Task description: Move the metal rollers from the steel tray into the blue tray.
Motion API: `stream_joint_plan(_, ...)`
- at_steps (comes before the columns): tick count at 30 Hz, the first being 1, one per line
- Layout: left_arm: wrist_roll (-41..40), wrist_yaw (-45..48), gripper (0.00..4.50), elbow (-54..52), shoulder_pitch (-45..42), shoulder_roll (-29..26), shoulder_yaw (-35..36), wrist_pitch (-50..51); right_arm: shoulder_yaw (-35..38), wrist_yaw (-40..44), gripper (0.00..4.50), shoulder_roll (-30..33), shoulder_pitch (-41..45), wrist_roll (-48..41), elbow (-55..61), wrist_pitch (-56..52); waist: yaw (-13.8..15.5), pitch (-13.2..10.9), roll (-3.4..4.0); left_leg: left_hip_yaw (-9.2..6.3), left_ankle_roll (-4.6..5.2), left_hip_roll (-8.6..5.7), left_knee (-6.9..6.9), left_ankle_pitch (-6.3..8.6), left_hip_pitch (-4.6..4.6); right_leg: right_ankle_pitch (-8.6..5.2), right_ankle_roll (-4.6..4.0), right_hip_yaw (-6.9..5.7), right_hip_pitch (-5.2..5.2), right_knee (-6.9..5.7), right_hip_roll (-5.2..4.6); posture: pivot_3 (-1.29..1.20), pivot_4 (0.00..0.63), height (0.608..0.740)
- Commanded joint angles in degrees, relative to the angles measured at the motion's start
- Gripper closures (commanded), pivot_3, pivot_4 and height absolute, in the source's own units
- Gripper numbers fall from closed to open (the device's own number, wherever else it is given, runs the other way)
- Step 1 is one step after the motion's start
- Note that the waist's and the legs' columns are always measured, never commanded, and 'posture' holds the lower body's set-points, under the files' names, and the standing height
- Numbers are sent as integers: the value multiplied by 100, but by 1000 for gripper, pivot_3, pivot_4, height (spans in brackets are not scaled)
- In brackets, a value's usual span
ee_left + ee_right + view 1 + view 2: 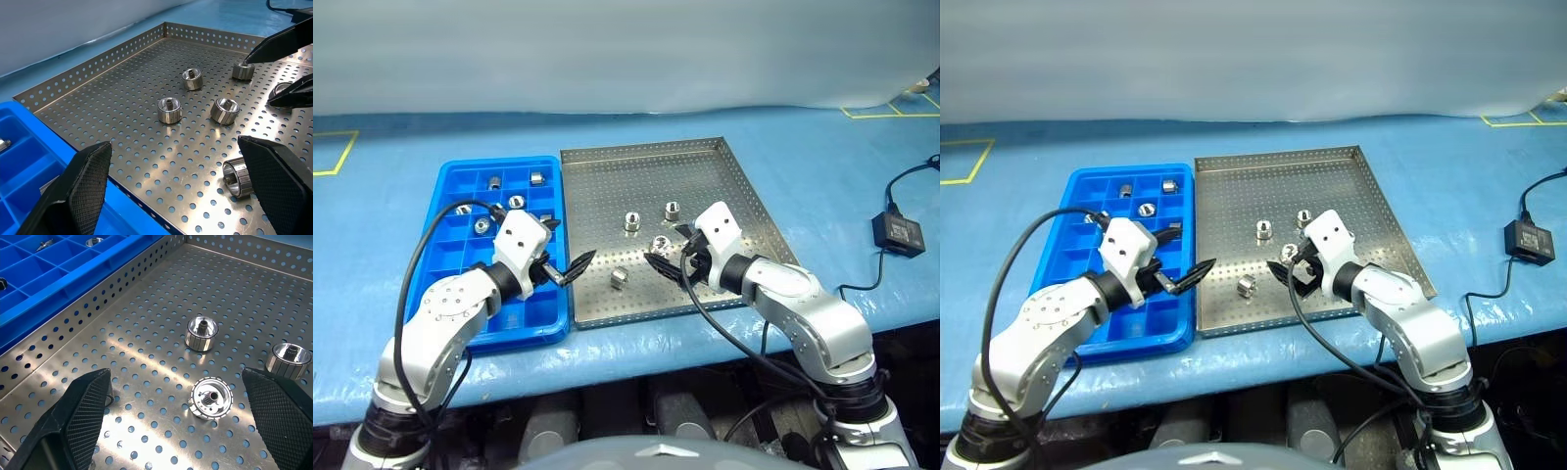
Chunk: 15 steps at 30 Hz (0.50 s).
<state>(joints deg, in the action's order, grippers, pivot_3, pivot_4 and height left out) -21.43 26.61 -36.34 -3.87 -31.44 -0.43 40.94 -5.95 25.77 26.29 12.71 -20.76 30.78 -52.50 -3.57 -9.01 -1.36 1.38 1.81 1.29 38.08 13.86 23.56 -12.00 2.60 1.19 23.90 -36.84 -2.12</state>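
The steel tray lies at mid-table with several metal rollers on its perforated floor, among them one in the middle, another beside it and one near the front rim. The blue tray sits against its left side and holds several rollers in its compartments. My left gripper hovers open over the seam between the two trays, empty. My right gripper is open over the steel tray's front part, right by a roller. In the right wrist view a roller lies between the open fingers.
A black power adapter with its cable lies on the blue table cover to the right of the steel tray. Yellow tape marks sit at the far left and far right. Black cables loop along both arms.
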Motion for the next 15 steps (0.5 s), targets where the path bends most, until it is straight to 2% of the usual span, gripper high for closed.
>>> stream_joint_plan(1, -49, -33, 36, -304, 18, -2, 138, -38, 63, 17, 0, 6, 73, -4, 100, 181, -1, 0, 0, 0, 0, 0, 0, 0, 0, 0, 0, 0, 0, 0, 0, -100, 150, 740)
stream_joint_plan(15, -52, -90, 36, -357, 47, 2, 169, -36, 75, 26, 0, 89, 178, 61, 8, 255, 14, 0, 0, -1, 0, 0, -1, 0, 0, 2, -3, 0, 0, 0, 0, -88, 150, 740)
